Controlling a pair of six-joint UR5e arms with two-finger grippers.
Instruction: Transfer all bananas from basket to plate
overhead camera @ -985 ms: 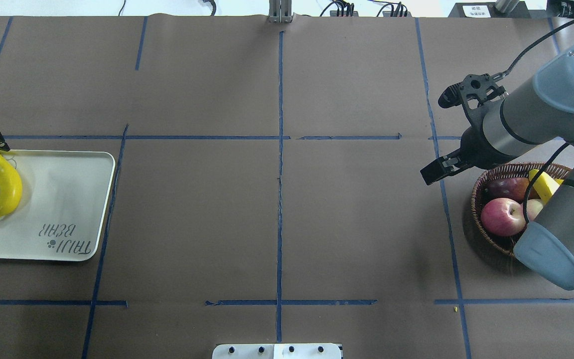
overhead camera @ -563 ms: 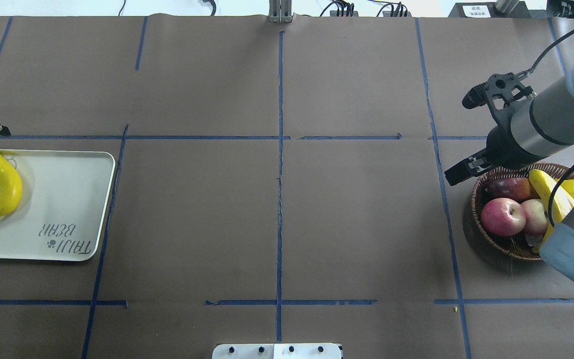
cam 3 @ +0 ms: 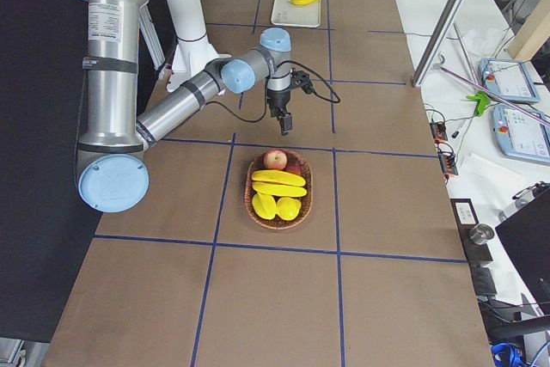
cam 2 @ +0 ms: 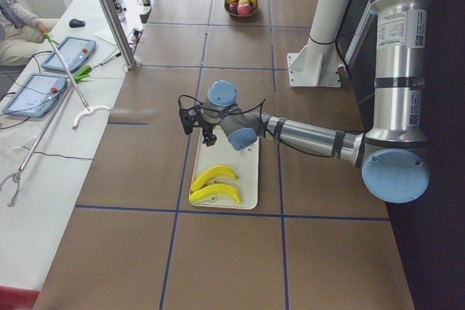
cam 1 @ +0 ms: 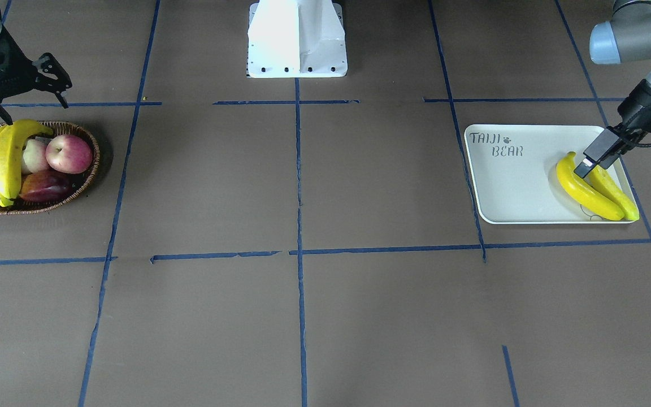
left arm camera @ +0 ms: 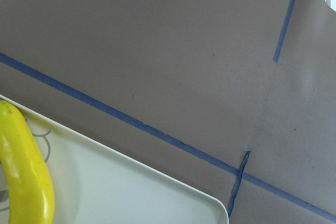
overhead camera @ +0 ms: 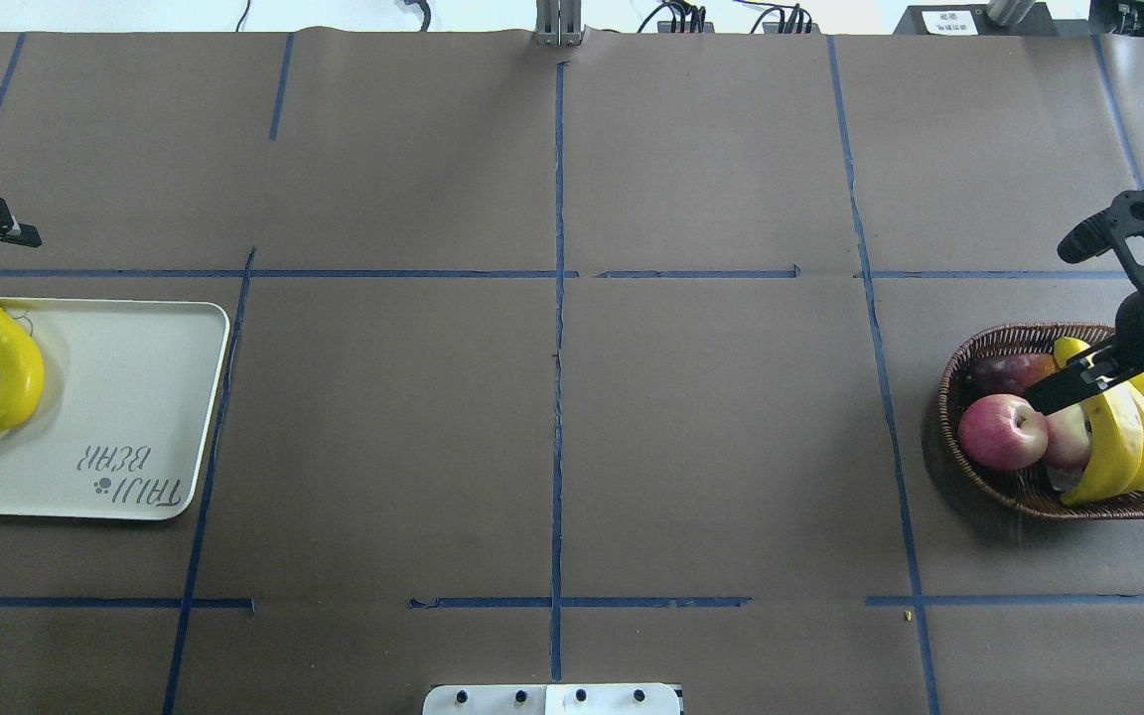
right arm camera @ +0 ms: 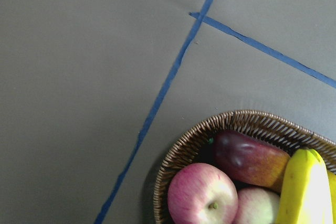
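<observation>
Two bananas (overhead camera: 1116,437) in the basket (overhead camera: 1004,336), a second pair (overhead camera: 11,367) on the plate (overhead camera: 115,397).
Each pair lies side by side, long axes front to back; the basket's tops other fruit beside a red apple (overhead camera: 999,432). Right gripper (overhead camera: 1041,401) hangs above the basket, left gripper (cam 1: 588,167) above the plate's pair; both spread wide open. Wide desk (overhead camera: 552,447) separates them.

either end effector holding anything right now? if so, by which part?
Nothing is held. The left end effector hangs clear of the two bananas lying on the plate; the right end effector hangs beside the basket, touching nothing.
</observation>
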